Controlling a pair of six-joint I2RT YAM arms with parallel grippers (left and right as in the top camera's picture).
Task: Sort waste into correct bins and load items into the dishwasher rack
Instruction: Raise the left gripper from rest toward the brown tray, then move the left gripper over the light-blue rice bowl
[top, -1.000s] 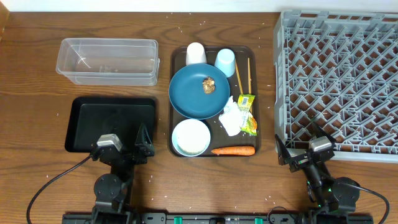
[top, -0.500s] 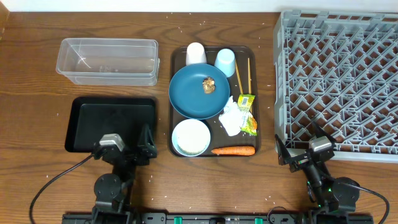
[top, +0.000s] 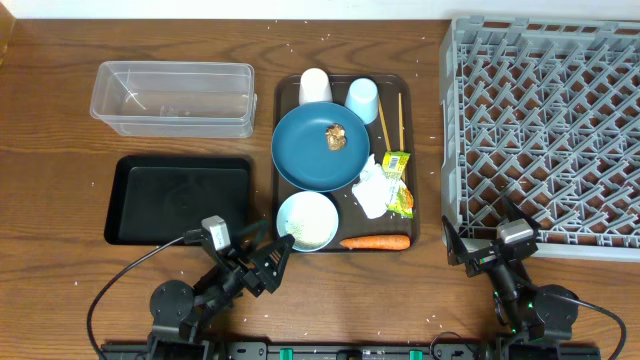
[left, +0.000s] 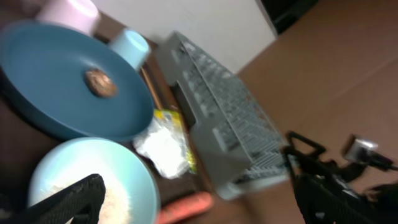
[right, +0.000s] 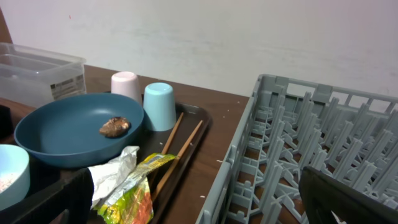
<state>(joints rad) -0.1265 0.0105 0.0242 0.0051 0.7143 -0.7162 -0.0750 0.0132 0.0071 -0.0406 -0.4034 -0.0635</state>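
Observation:
On the brown serving tray, a dark blue plate (top: 318, 150) carries a brown food lump (top: 335, 137). Behind it stand a white cup (top: 315, 86) and a light blue cup (top: 362, 99), with chopsticks (top: 390, 120) to their right. The tissue (top: 372, 188) and snack wrapper (top: 398, 180) lie right of the plate. The carrot (top: 375, 241) lies at the tray's front, beside the bowl (left: 93, 180) holding rice (left: 115, 202). My left gripper (top: 278, 258) is open just in front of the bowl (top: 307, 220). The right gripper (top: 483, 232) is open at the rack's (top: 545, 130) front left corner.
The clear tub (top: 172, 98) sits at the back left, with the black tray (top: 178, 199) in front of it. The brown serving tray (top: 283, 100) fills the middle. Cables run from both arms back toward the table's front edge.
My left arm has swung right, from the black tray's front edge to just in front of the bowl. The right arm has not moved.

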